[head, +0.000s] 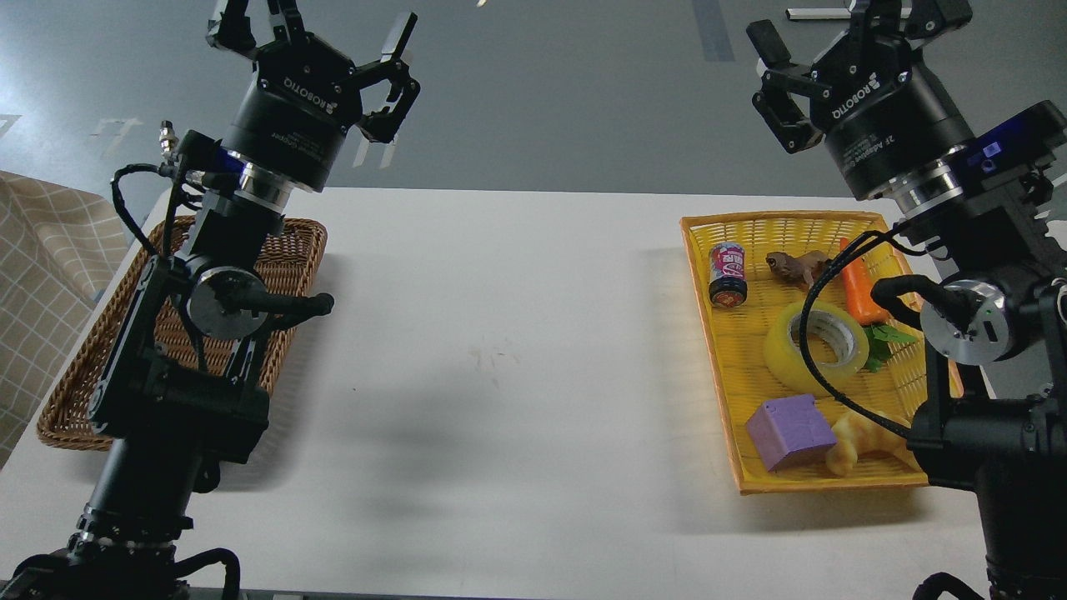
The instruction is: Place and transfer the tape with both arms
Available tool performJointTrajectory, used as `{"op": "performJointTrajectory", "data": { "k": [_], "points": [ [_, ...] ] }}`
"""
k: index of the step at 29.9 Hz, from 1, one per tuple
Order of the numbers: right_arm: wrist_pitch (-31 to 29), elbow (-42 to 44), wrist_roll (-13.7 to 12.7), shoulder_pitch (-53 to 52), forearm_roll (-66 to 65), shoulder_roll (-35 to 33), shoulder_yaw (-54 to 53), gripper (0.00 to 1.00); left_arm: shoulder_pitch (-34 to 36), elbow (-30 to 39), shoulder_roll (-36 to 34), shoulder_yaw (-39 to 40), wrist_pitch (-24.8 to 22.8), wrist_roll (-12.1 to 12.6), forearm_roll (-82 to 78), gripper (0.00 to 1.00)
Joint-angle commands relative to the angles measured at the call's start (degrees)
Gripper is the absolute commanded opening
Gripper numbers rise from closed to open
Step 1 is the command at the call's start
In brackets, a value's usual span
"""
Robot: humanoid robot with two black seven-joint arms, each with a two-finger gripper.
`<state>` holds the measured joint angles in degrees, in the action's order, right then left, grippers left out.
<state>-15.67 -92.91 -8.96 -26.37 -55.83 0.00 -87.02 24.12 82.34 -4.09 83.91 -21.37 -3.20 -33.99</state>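
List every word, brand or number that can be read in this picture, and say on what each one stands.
"ROBOTIQ": on the black two-finger left tool.
"ROBOTIQ": on the black two-finger right tool.
Smaller white print below each brand: too blurred to read.
Label of the small purple can in the yellow plastic basket: too small to read.

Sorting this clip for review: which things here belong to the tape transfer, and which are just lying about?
Belong to the job: tape in the yellow basket; left pincer, open; right pincer, open; likely the wicker basket.

Lying about: purple cube, carrot, small can, brown toy, yellow croissant toy.
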Motion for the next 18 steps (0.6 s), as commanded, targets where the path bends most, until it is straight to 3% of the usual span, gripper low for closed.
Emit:
{"op": "performJointTrajectory", "data": {
  "k": [1, 18],
  "points": [
    [0.03, 0.0, -0.01, 0.09, -0.06, 0.0, 0.36, 0.99, -0.3, 0.01, 0.23, -0.15, 0.36, 0.21, 0.51, 0.98],
    [0.03, -1.22, -0.09, 0.7, 0.02, 0.0, 0.45, 1.0, -1.35, 0.36, 0.14, 0.02, 0.27, -0.5, 0.68, 0.98]
  ]
}}
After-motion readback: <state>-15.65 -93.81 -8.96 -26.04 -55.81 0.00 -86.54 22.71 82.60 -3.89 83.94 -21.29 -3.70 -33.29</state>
